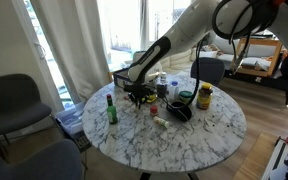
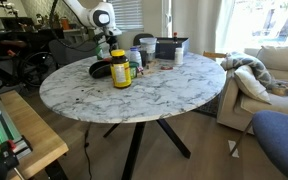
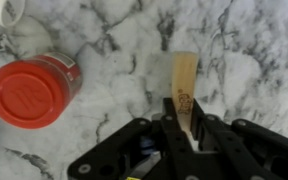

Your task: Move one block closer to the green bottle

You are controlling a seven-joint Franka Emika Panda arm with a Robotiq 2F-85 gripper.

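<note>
The green bottle (image 1: pixel 111 108) stands upright on the marble table (image 1: pixel 194 140), red cap on top. My gripper (image 1: pixel 137 96) hangs low over the table just beside it. In the wrist view the gripper (image 3: pixel 185 118) is shut on a slim pale wooden block (image 3: pixel 184 80) with a small print on it, which sticks out past the fingertips. A round red cap (image 3: pixel 29 92), seen from above, lies to the left of the block with bare marble between them. I cannot tell whether the block touches the table.
A jar with a yellow lid (image 1: pixel 204 96) (image 2: pixel 121 70) and a dark round object (image 1: pixel 181 108) stand further along the table. A black box (image 2: pixel 169 47) sits at the far side. A white object (image 3: pixel 4 12) is near the red cap. Grey chairs (image 1: pixel 9 100) stand around.
</note>
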